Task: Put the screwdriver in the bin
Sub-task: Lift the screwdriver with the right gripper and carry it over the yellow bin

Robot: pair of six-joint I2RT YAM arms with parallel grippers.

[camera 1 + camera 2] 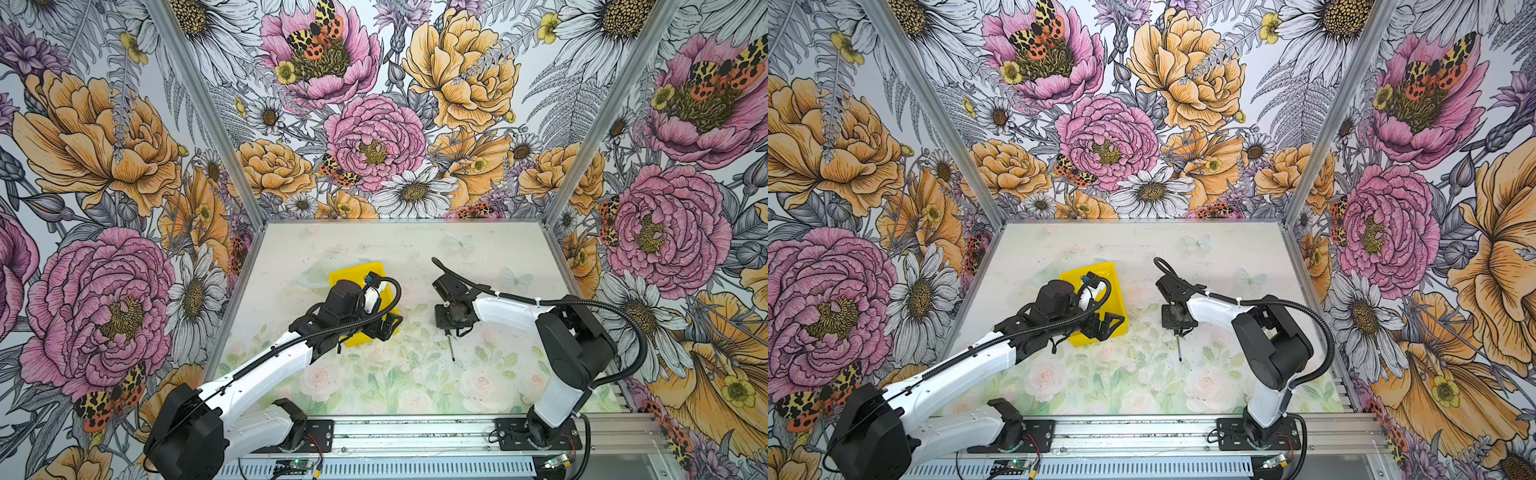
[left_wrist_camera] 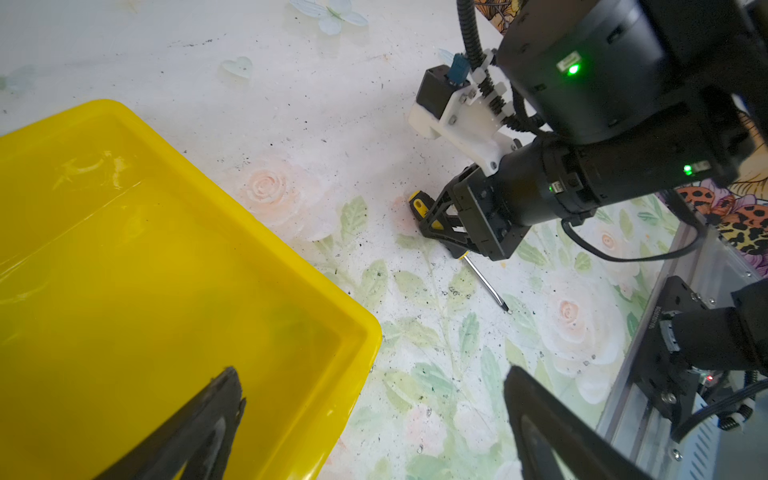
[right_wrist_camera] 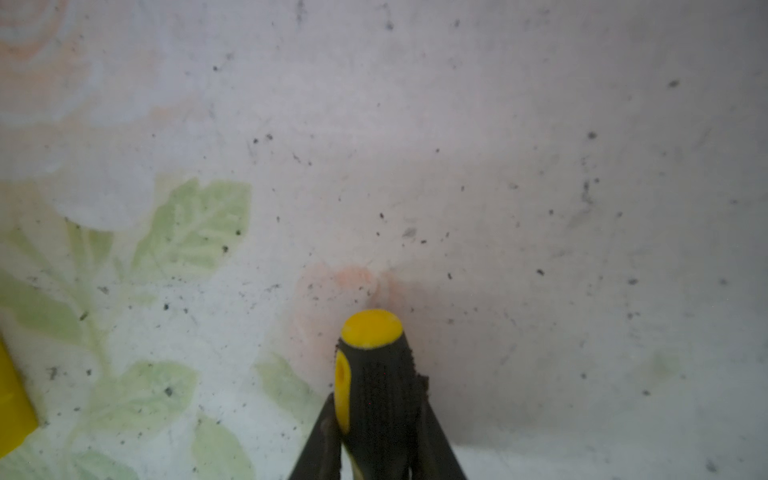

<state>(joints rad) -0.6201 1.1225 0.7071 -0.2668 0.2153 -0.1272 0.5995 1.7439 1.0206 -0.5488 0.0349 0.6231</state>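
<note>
The screwdriver [image 3: 378, 374], black-handled with yellow accents, lies on the table to the right of the bin. Its thin grey shaft [image 1: 451, 349] [image 1: 1179, 349] [image 2: 486, 284] points toward the front edge. My right gripper [image 3: 377, 399] [image 1: 448, 328] [image 1: 1177, 328] [image 2: 436, 224] is down at the table, shut on the handle, whose yellow end sticks out past the fingers. The yellow bin [image 1: 353, 274] [image 1: 1084, 272] [image 2: 124, 249] [image 3: 10, 399] sits left of centre with nothing showing inside it. My left gripper [image 2: 372, 374] [image 1: 382, 328] [image 1: 1106, 324] hangs open over the bin's near right corner, one finger above the inside and one above the table.
The flower-printed table mat [image 1: 415, 374] is speckled with dark crumbs. A metal rail [image 1: 415, 432] with both arm bases runs along the front edge. Flowered walls [image 1: 374, 124] close in the back and both sides. My left arm covers much of the bin in both top views.
</note>
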